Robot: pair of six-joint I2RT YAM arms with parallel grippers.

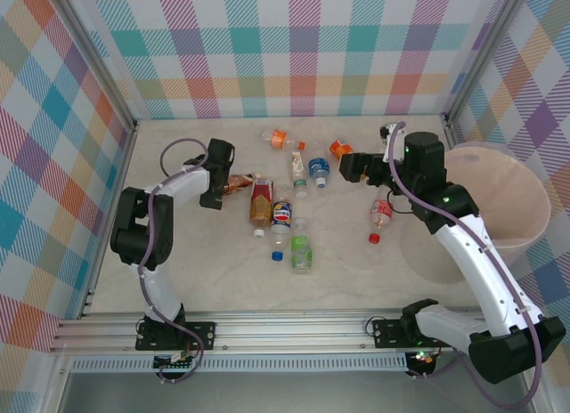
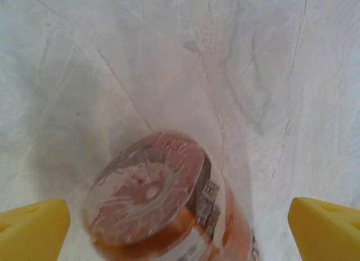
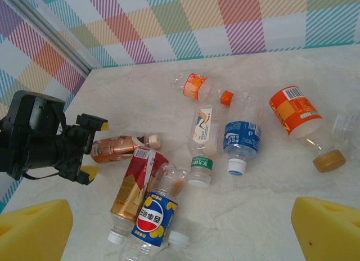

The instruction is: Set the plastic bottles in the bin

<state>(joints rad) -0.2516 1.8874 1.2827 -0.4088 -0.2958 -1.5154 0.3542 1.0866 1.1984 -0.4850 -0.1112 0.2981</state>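
**Yellow pads flank a brown bottle**

From the left wrist, the round base of the brown-label bottle sits at 6 o'clock between the pads. They stand spread wide and pinch nothing. From above, the left hand faces that bottle at 9 o'clock on the desk, with the cap pointing toward 3. The other plastic bottles lie loose about the middle, and a red-label one lies apart toward 3. The right hand hovers over them, spread and empty. The bin stands at 3 o'clock.

To grasp well, I judge the left hand should slide forward past the base onto the labelled body. It should centre there and close gently, since thin plastic can crumple or roll, then lift clear before crossing to the bin.
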